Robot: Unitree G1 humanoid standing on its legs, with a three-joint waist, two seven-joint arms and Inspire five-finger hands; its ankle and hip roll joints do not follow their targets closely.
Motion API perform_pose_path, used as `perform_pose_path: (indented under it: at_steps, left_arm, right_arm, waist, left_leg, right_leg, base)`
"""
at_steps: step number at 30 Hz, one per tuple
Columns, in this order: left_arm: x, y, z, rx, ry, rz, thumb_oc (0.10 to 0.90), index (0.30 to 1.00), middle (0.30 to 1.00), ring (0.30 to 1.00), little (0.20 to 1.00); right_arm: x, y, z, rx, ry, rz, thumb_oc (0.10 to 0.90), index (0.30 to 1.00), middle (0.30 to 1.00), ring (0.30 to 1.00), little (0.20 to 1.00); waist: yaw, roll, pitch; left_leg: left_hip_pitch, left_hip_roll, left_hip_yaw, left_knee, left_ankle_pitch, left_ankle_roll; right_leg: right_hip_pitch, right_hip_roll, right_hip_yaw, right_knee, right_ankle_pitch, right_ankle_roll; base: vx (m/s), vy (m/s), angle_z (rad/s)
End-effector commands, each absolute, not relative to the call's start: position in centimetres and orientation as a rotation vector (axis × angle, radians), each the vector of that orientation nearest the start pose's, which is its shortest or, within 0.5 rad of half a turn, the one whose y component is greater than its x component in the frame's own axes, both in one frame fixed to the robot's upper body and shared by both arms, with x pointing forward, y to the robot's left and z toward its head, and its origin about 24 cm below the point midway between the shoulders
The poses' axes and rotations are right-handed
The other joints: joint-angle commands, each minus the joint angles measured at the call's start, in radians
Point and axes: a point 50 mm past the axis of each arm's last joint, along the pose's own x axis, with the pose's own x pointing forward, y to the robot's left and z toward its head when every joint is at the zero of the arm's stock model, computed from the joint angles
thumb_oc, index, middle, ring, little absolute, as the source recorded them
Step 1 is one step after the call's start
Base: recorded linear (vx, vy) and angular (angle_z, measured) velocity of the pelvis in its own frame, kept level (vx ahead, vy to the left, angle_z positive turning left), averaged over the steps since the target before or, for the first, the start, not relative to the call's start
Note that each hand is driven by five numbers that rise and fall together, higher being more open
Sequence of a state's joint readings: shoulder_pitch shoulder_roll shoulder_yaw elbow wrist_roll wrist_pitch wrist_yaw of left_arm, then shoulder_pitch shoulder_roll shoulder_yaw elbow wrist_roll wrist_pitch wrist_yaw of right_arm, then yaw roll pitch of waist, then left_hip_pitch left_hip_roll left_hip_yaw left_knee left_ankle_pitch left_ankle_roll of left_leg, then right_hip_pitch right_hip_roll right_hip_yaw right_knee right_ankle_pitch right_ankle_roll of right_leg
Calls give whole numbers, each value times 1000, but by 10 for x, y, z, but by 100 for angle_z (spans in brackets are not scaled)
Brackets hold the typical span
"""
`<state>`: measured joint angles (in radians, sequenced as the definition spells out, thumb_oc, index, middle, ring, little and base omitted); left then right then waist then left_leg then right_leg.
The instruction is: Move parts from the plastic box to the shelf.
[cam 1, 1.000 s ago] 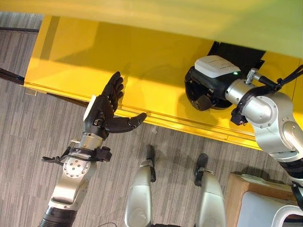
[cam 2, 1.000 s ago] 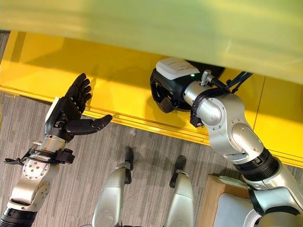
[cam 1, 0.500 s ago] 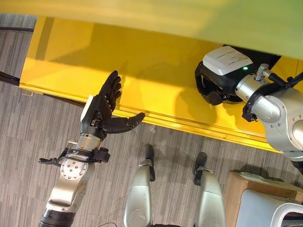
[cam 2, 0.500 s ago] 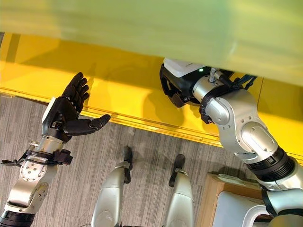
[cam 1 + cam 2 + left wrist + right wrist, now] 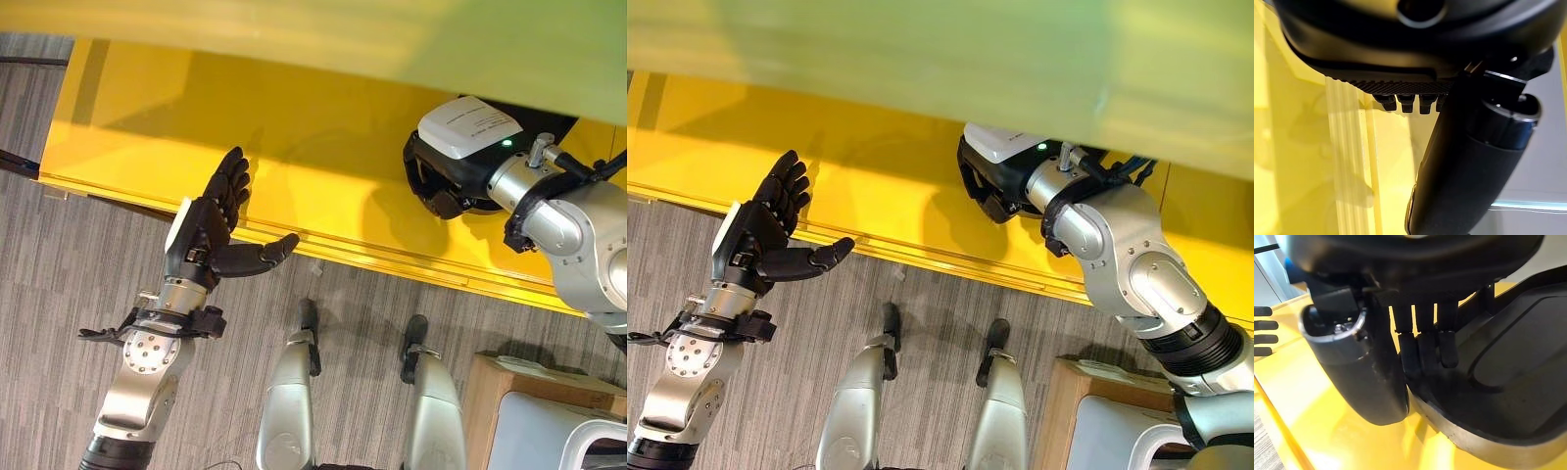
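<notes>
Right robot hand [image 5: 438,183] curls round the black part [image 5: 1508,362], which we set on the yellow shelf [image 5: 294,137] (release seems next) | left robot hand [image 5: 211,230] open and empty, held clear by the shelf edge

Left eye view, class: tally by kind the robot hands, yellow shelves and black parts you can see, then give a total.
Robot hand: 2 (left robot hand, right robot hand)
Yellow shelf: 1
Black part: 1
Total: 4
</notes>
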<state>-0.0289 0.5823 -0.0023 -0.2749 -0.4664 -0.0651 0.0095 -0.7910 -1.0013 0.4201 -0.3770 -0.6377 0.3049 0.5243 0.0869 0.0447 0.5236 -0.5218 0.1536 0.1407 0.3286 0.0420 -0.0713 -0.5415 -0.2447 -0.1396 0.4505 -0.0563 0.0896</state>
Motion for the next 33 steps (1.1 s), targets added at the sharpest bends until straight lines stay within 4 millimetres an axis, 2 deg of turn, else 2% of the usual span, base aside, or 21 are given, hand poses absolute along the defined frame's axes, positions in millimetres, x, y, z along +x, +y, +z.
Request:
perform_pose_path:
  at_steps: [1,10,18,33]
  left_arm:
    - [240,207,97,104,-63,-256,900,1000,1000,1000,1000]
    - [238,209,97,106,-58,-269,900,1000,1000,1000,1000]
    - [237,210,96,102,-55,-272,900,1000,1000,1000,1000]
    - [235,210,98,93,-60,-277,900,1000,1000,1000,1000]
  right_arm:
    - [283,-156,305,-1892,-481,110,400,300,300,300,300]
    - [273,-146,325,-1986,-625,46,400,300,300,300,300]
    - [265,-141,336,-1988,-728,-2,400,300,300,300,300]
    - [257,-140,347,-1968,-794,-50,400,300,300,300,300]
  waist:
    - [-25,9,-4]
    - [-19,11,-4]
    - [-17,13,-4]
    - [-19,16,-4]
  left_leg:
    - [32,0,14,38,-95,14]
    - [33,4,14,34,-91,12]
    - [39,4,15,28,-87,10]
    - [40,1,19,23,-87,8]
  right_leg:
    - [23,48,-21,23,-69,-11]
    - [27,47,-26,17,-65,-10]
    - [33,47,-26,10,-62,-10]
    - [33,42,-28,-1,-56,-7]
  base:
    - [0,0,0]
    - [0,0,0]
    - [0,0,0]
    - [0,0,0]
